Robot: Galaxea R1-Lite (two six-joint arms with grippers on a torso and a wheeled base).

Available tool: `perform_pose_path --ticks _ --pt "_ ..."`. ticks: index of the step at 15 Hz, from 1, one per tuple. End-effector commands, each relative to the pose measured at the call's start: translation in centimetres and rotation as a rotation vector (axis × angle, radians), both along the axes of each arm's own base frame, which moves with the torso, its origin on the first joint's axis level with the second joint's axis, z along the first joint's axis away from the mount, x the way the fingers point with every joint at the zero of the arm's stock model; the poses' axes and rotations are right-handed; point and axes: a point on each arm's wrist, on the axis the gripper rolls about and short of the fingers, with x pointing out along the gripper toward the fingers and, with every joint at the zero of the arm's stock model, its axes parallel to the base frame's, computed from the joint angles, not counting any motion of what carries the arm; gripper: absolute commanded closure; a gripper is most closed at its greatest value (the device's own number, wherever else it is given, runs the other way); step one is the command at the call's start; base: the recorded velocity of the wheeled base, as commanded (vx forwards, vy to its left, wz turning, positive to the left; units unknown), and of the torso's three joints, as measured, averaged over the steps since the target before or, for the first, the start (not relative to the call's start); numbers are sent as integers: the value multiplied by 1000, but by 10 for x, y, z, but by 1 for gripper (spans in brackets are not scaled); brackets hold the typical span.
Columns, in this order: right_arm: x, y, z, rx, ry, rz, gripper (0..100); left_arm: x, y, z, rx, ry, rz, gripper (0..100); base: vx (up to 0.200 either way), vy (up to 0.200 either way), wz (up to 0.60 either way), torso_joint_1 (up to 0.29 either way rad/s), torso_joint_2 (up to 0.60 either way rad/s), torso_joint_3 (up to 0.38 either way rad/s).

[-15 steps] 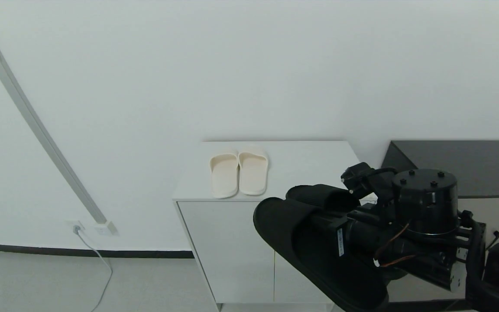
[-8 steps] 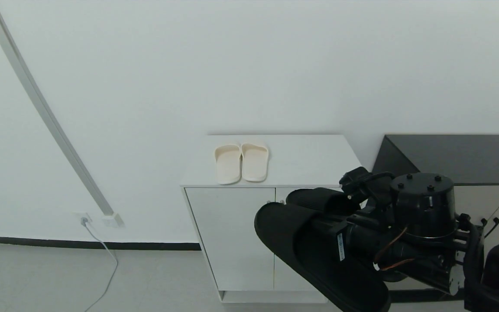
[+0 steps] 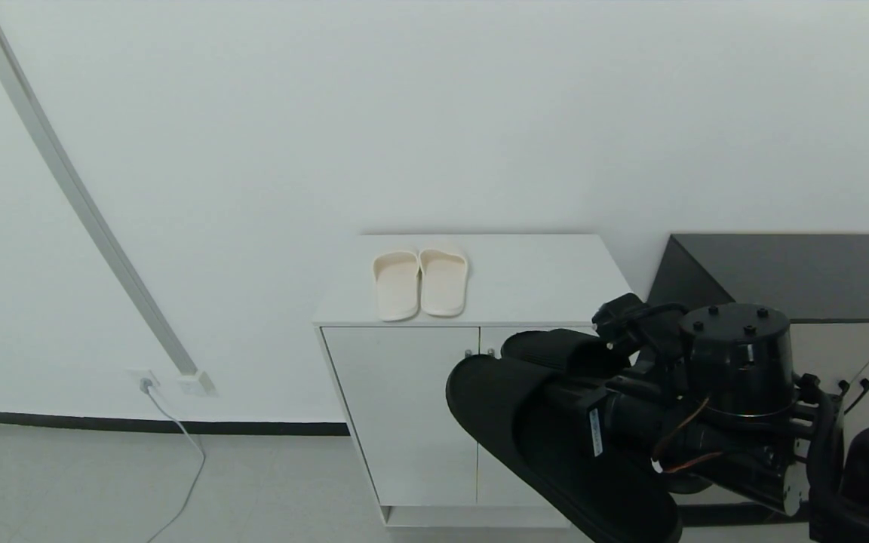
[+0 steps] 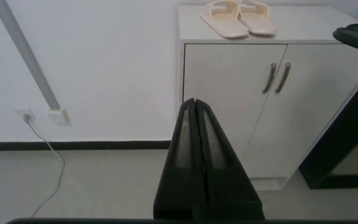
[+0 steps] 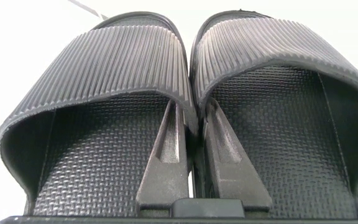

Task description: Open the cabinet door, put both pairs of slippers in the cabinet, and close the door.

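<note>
Atop white cabinet (image 3: 540, 275) — cream slippers (image 3: 438, 285); pale wall (image 3: 404, 113)

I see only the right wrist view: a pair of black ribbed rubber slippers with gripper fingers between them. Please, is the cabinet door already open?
Observer: No. Both doors of the white cabinet are closed, their two grey bar handles side by side at the middle.
Operator: Where is the other pair?
Observer: The cream plastic slippers lie side by side on the cabinet's top, toward its left end.
Operator: The right gripper is busy with the black ribbed rubber slippers. Is the left one free?
Observer: Yes. The left gripper is shut, holds nothing and is apart from the cabinet.
</note>
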Motion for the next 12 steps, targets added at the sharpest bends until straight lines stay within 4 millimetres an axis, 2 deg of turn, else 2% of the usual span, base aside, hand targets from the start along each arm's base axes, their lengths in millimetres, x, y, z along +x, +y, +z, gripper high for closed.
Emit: perform_pose_path --ticks 1,8,12 --pt "-1 0 -2 -6 5 1 100 0 0 0 0 1 1 100 0 0 0 0 0 0" --pt "-1 0 -2 -7 3 -2 100 0 0 0 0 1 3 100 0 0 0 0 0 0" --pt "-2 0 -3 -12 6 2 100 0 0 0 1 1 1 100 0 0 0 -129 289 159"
